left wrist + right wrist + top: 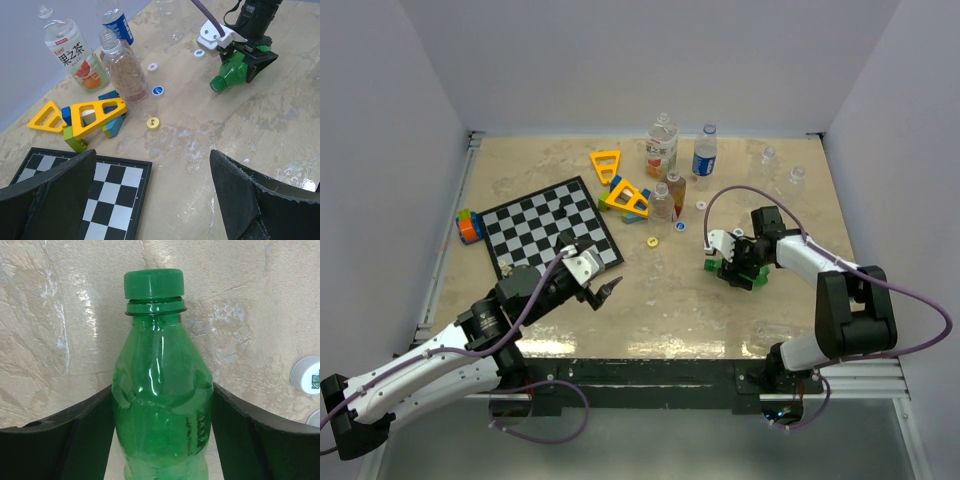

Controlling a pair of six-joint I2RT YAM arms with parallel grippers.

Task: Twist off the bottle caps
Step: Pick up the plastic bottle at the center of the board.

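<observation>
The green bottle (162,415) lies tipped on the table (210,125) between the right claw's (161,389) fingers, its cap (153,284) left exposed for twisting. Gripped or merely flanked, I cannot tell. The left claw (152,155) gapes wide, empty.

We see a green bottle (162,405) of glossy, see-through plastic, creased on one side, and its cap (153,284) is smoother and duller. The table (60,315) looks like mottled beige stone with shiny patches. The fingers (50,200) of the left gripper (152,152) look like matt black plastic, grainy at the edges. The toy frames (95,112) are shiny yellow plastic.
</observation>
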